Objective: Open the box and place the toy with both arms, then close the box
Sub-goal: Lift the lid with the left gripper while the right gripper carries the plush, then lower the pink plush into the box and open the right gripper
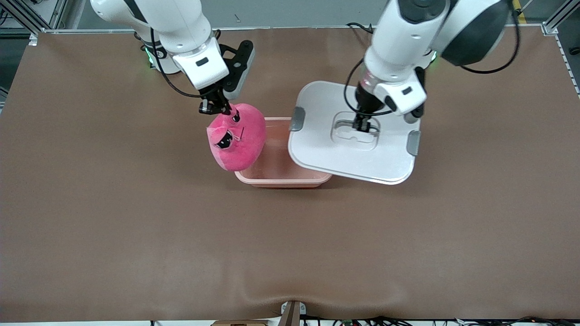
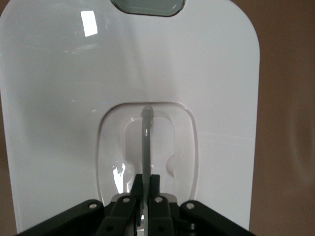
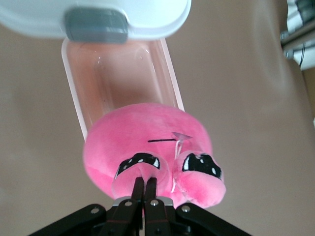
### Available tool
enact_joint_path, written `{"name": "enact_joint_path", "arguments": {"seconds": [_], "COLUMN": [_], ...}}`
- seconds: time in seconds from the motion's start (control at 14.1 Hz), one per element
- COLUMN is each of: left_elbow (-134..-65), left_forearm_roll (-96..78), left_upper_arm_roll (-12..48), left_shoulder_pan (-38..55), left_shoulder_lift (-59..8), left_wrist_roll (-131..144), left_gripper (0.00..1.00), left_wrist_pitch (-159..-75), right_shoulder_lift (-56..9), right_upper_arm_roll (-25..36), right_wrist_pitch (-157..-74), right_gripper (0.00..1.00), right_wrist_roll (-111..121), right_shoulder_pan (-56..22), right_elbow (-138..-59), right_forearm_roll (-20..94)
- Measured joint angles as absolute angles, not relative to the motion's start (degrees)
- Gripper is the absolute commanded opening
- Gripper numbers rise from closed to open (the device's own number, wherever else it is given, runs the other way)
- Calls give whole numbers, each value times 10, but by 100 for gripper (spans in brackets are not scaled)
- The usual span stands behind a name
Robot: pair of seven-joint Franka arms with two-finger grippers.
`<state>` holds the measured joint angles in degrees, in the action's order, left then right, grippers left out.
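Note:
The pink tub (image 1: 276,170) of the box stands open at mid-table; it also shows in the right wrist view (image 3: 118,78). My left gripper (image 1: 364,124) is shut on the clear handle (image 2: 146,142) of the white lid (image 1: 353,158) and holds the lid up in the air, over the tub's end toward the left arm. My right gripper (image 1: 216,107) is shut on the hot-pink plush toy (image 1: 238,136) by a pinch of plush near its eyes (image 3: 167,164). The toy hangs over the tub's end toward the right arm, above its rim.
The brown mat (image 1: 136,226) covers the whole table. The lid's grey side clips (image 1: 297,118) hang at its two ends. Both arms' bases stand along the table edge farthest from the front camera.

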<state>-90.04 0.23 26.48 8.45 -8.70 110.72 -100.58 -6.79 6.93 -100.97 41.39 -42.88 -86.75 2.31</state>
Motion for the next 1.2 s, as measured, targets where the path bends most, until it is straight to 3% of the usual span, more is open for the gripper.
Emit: {"name": "enact_joint_path", "arguments": {"seconds": [0.78,1.2], "left_elbow": [-901,-902], "left_forearm_roll": [-124,-145], "left_upper_arm_roll": [263,264], "left_shoulder_pan": [-82,-96], "left_shoulder_lift": [-43,-43], "left_wrist_roll": [842,797], "left_gripper": [0,0], "left_wrist_pitch": [-856,-830], "right_shoulder_lift": [-95,-114], "right_upper_arm_roll": [70,70], "right_wrist_pitch": [-1045,-1062], "right_gripper": [0,0], "right_wrist_roll": [556,588], "right_shoulder_pan": [-455,-461], "right_elbow": [-885,-886], "right_forearm_roll": [22,22]}}
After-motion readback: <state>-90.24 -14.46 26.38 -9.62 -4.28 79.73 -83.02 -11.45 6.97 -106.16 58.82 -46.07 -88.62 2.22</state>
